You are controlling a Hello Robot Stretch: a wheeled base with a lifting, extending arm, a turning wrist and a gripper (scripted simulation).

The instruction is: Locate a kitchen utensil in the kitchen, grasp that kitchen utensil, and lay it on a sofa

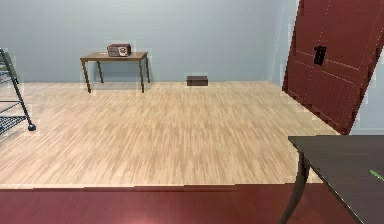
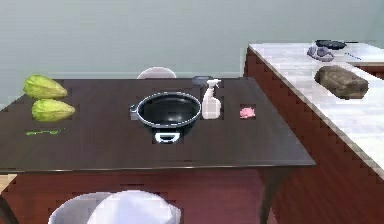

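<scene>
Looking ahead from beside the robot, a black wire shelf rack stands at nine o'clock. A small wooden side table sits at about eleven with a brown boxy radio-like thing on top. A low dark box lies on the floor against the wall near twelve, a tall dark red door is at two, and the corner of a dark brown dining table is at four.

In the arm side view that table carries two lumpy yellow-green vegetables at its nine o'clock end. A thin green sliver lies flat just in front of them. A round black two-handled pot sits mid-table, a pale spray bottle stands upright just beside it at three o'clock, and a small pink lump lies beyond that. A pale stone-topped counter at two o'clock bears a dark brown loaf-shaped lump.

I'd guess the green sliver is the kitchen utensil, though it is too small to be sure; the pot is the other candidate. The step looks like finding the utensil and squaring up to it. To do that well, settle on one target, drive until it lies straight along the arm's reach, and come in clear of the vegetables.

How the gripper's jaws stand I cannot tell. I can read no label or writing on the bottle or the radio-like box.
</scene>
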